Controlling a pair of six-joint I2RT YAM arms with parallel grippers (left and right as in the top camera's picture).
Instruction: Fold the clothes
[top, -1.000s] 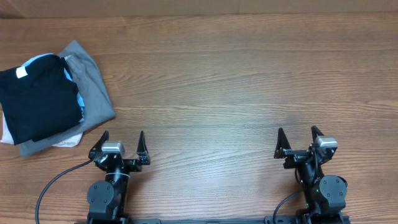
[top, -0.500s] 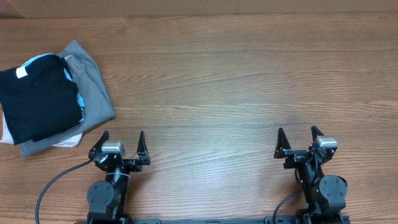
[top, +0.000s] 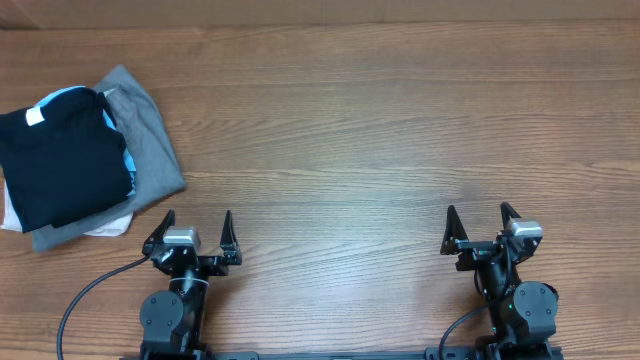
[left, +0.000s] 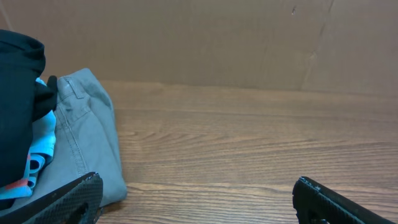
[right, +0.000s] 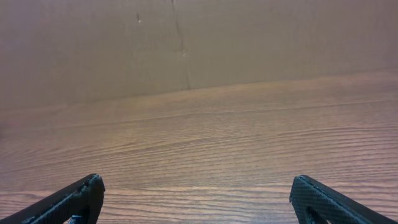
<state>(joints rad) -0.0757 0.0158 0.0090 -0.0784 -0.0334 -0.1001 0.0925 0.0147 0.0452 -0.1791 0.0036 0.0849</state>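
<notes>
The black T-shirt (top: 60, 165) with a small white neck label lies folded on top of a pile at the table's far left; it also shows at the left edge of the left wrist view (left: 15, 118). My left gripper (top: 197, 226) is open and empty near the front edge, to the right of and nearer than the pile; its fingers frame bare wood in the left wrist view (left: 196, 196). My right gripper (top: 478, 218) is open and empty at the front right, far from the shirt, over bare wood in its wrist view (right: 196, 196).
Under the black shirt lie a light blue shirt (top: 70, 95), a grey garment (top: 150, 150) and a bit of white cloth (top: 110, 227). The grey garment (left: 84, 137) and blue shirt (left: 40, 149) show in the left wrist view. A brown cardboard wall (right: 186, 43) backs the wooden table (top: 380, 130).
</notes>
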